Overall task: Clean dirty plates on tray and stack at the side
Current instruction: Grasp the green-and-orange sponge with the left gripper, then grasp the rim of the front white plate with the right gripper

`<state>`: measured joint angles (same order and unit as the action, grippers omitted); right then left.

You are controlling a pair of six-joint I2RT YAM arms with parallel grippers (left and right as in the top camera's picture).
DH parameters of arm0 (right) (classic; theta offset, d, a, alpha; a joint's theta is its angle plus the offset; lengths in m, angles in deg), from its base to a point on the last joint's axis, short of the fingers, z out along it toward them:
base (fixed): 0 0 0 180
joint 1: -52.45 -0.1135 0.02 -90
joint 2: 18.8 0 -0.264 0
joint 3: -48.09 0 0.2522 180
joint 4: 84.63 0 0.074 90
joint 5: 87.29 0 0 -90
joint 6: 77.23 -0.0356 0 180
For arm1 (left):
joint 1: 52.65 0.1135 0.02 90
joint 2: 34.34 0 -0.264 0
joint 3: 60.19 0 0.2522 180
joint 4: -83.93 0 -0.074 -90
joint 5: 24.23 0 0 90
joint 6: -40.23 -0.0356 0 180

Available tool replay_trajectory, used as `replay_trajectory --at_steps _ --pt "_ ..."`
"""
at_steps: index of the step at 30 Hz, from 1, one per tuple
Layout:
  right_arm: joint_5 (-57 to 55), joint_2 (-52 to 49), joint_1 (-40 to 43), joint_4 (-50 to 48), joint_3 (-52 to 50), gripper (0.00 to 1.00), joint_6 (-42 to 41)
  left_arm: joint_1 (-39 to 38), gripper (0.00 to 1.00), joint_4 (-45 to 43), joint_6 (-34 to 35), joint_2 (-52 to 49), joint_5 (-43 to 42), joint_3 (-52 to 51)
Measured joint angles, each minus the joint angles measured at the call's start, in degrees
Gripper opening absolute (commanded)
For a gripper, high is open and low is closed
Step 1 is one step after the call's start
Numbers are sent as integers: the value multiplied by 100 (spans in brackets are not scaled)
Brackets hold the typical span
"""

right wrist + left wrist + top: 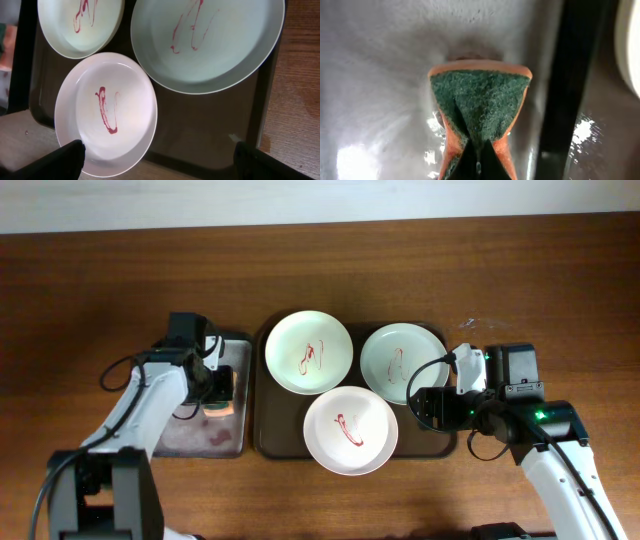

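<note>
Three dirty plates with red smears sit on the dark tray [272, 442]: a pale green plate [308, 352] at the back left, another green plate [400, 360] at the back right, and a white plate [350, 430] at the front. My left gripper [217, 393] is shut on an orange sponge with a green scouring face [479, 105], over the grey metal tray left of the dark tray. My right gripper [428, 406] is open and empty over the tray's right part; its fingertips [155, 159] straddle the white plate's rim [105, 115] and bare tray.
The wooden table [560, 290] extends right of the tray and behind it. The tray's raised rim [260, 105] runs beside my right fingertip. A small pale speck [233, 137] lies on the tray floor.
</note>
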<state>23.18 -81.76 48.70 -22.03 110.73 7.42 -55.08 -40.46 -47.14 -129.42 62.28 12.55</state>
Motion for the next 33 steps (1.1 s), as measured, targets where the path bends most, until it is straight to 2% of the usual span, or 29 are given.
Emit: replay_trajectory --at_steps 6,8,13,17,18,21,26,30,31,33 --pt "0 0 0 -4 0 96 -2 0 4 -151 22 44 -216 -348" --pt "0 0 0 0 0 95 -2 0 0 -313 68 33 -236 -570" --pt "0 -101 0 184 4 88 -2 0 0 -293 153 57 -254 -570" --pt "4 -623 0 330 9 85 -2 0 1 -199 153 660 -254 -428" --pt "4 -809 -28 341 9 85 -2 0 5 -197 153 835 -254 -407" --pt "52 -1370 -413 269 11 77 -11 0 5 -179 160 1067 -254 -396" --pt "90 -2474 -1010 -457 11 49 -372 0 2 -146 170 1067 -251 -389" --pt "90 -2992 -1014 -887 20 49 -671 0 4 -109 170 1067 -254 -389" --pt "90 -3049 -1014 -887 20 49 -688 0 13 -109 173 1067 -254 -389" --pt "90 -3053 -1014 -887 20 48 -693 0 19 -90 181 1067 -251 -389"
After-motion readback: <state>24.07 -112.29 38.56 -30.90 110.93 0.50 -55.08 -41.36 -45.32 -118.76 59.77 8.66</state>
